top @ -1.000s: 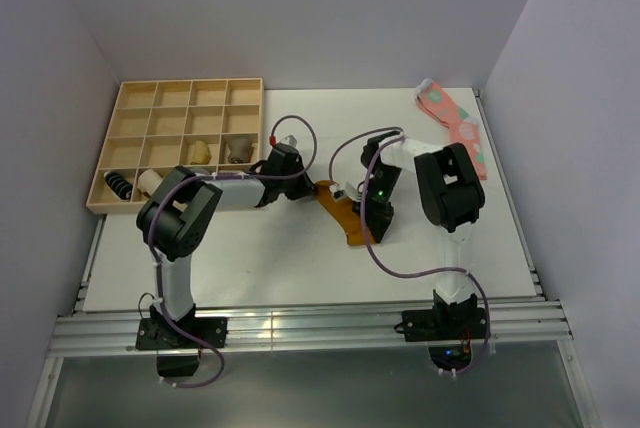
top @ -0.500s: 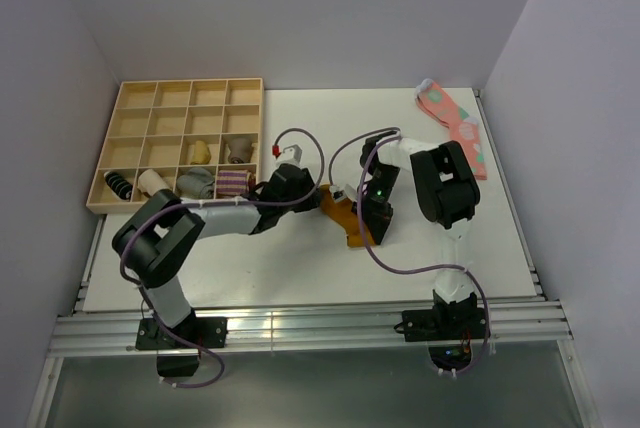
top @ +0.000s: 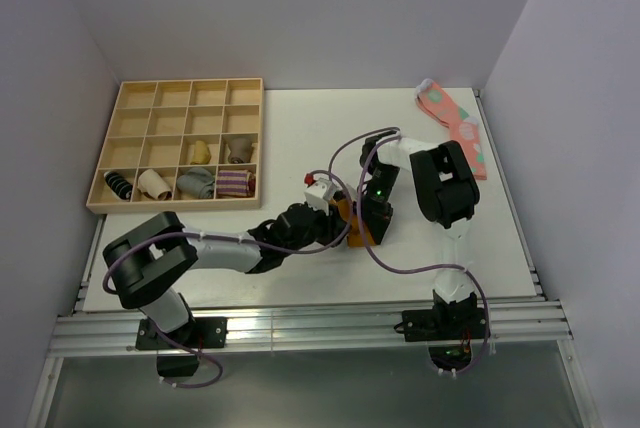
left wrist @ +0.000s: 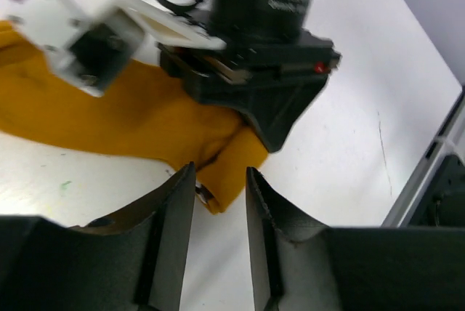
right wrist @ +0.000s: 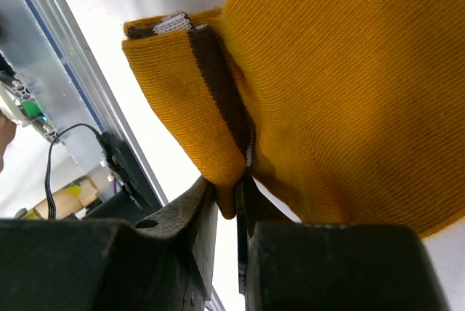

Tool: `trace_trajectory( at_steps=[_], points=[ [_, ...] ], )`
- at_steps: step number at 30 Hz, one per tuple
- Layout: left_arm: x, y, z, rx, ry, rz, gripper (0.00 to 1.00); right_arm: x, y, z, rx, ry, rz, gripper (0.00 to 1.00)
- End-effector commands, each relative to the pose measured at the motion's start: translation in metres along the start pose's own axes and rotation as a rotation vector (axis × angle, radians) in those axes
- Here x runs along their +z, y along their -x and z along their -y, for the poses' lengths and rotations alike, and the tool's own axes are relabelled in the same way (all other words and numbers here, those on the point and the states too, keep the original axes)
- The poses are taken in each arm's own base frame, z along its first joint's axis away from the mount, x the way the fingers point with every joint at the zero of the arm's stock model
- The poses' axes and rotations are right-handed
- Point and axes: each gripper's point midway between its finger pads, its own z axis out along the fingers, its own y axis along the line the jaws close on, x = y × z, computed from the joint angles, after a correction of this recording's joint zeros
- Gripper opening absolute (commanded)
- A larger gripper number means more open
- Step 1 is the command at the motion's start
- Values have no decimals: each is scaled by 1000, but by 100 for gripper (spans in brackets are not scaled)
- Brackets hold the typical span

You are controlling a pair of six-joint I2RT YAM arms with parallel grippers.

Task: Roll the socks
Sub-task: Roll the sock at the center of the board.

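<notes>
At mid-table | sock pinched in right fingers; left fingers part open, empty

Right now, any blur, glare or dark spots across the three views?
Top external: sharp, evenly lit, no glare on the white table. Left wrist: the black right wrist housing is blurred, the mustard-orange knit sock slightly soft. Right wrist: sock ribs crisp, its dark fingers underexposed, background at left blurred.

No word, number, brand or sign can be read in any view, and the small white plate just above the left jaws is too blurred to tell whether it bears print.
</notes>
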Motion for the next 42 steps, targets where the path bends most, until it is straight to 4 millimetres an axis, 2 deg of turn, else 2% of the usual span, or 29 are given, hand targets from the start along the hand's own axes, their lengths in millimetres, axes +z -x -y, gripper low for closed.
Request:
trace_trajectory(
  at_steps=[1, 3, 4, 6, 10, 25, 29, 32, 35, 37, 39, 41, 42],
  points=[
    [8, 8, 27, 81, -116, 27, 40, -1, -7, -12, 38, 61, -56, 5],
    [12, -4, 30, 114, -137, -16, 41, -1, -7, -13, 40, 61, -58, 5],
    [16, -2, 36, 122, -154, -19, 41, -1, -7, -13, 41, 60, -56, 5],
    [20, -15, 35, 148, -153, -59, 41, -1, -7, -13, 40, 61, -57, 5],
    [26, -20, 36, 168, -155, -67, 42, -1, -8, -13, 44, 62, -59, 4],
    [44, -45, 24, 207, -121, -128, 43, 0, -8, -13, 49, 64, -60, 4],
    [50, -56, 14, 197, -82, -156, 42, 0, -7, -13, 46, 66, -59, 5],
    [52, -61, 11, 177, -69, -166, 38, 0, -6, -14, 40, 67, -50, 6],
    [55, -67, 9, 157, -59, -182, 26, -2, -4, -16, 37, 71, -32, 9],
    [56, -73, 8, 140, -58, -200, 15, -2, -1, -16, 35, 70, -17, 13],
    [56, -75, 8, 116, -55, -209, 5, -4, 5, -14, 32, 50, 11, 18],
    [55, -81, 7, 101, -49, -228, 0, -9, 13, -12, 39, 35, 60, 23],
    [55, -82, 7, 86, -43, -235, 0, -12, 17, -11, 41, 22, 85, 31]
  ],
)
